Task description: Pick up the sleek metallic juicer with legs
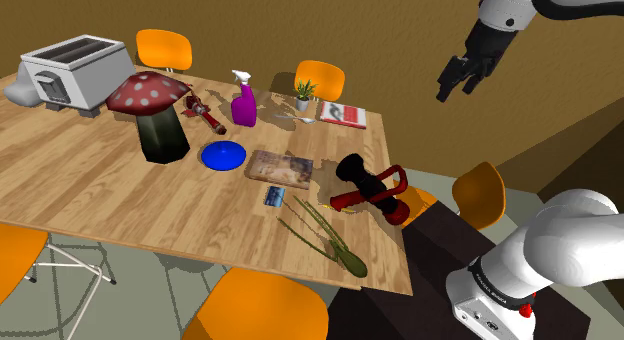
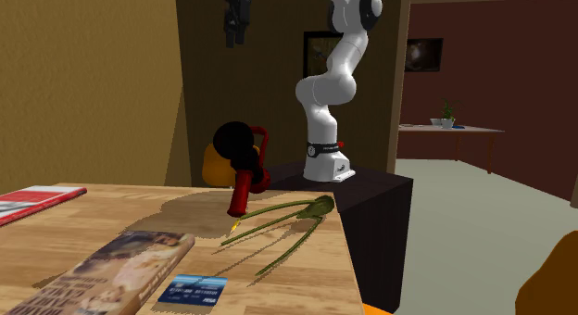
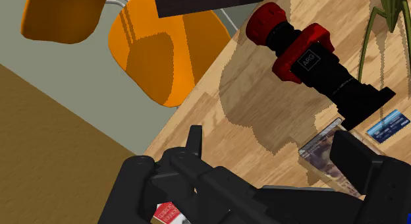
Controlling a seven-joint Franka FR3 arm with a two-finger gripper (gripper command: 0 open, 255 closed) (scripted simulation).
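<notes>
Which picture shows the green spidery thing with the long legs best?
The second exterior view: the olive-green juicer is close to the camera, with its body and thin legs all visible. The shoulder view shows the juicer whole too, but smaller, from above. The wrist view cuts the juicer off at the picture's edge.

You have hard light that seems to come from above. The counter (image 1: 90, 178) is bright and warm, and broad brown shadows lie on it beside the red-and-black nozzle (image 3: 309, 61). The wall (image 1: 400, 28) behind is dim, and the black hand (image 1: 458, 88) shows little shading. The far room (image 2: 463, 165) looks paler.
</notes>
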